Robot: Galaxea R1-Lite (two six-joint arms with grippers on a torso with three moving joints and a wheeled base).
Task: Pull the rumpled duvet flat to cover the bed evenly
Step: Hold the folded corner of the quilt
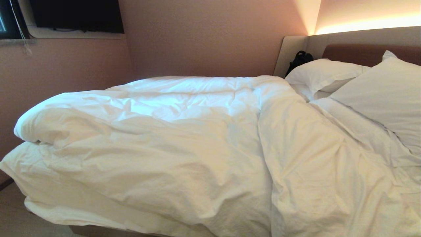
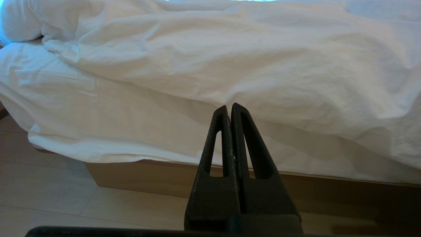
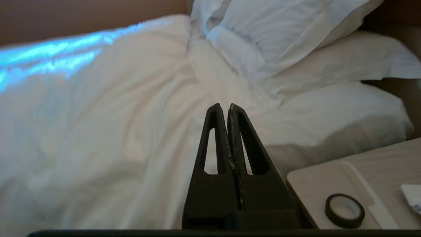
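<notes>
The white puffy duvet (image 1: 171, 138) lies creased across the bed (image 2: 138, 177), bunched at the foot end on the left and hanging over the near side. Neither arm shows in the head view. My left gripper (image 2: 229, 107) is shut and empty, held short of the duvet's (image 2: 230, 65) hanging edge above the tan base. My right gripper (image 3: 224, 107) is shut and empty too, pointing at the duvet (image 3: 98, 115) near the pillows, clear of the cloth.
Two white pillows (image 1: 388, 92) lean against the padded headboard (image 1: 355, 52). A dark bag (image 1: 299, 61) sits in the far corner. A pale bedside table (image 3: 361, 184) holds a roll of black tape (image 3: 344, 210). The floor (image 2: 49, 200) is pale wood.
</notes>
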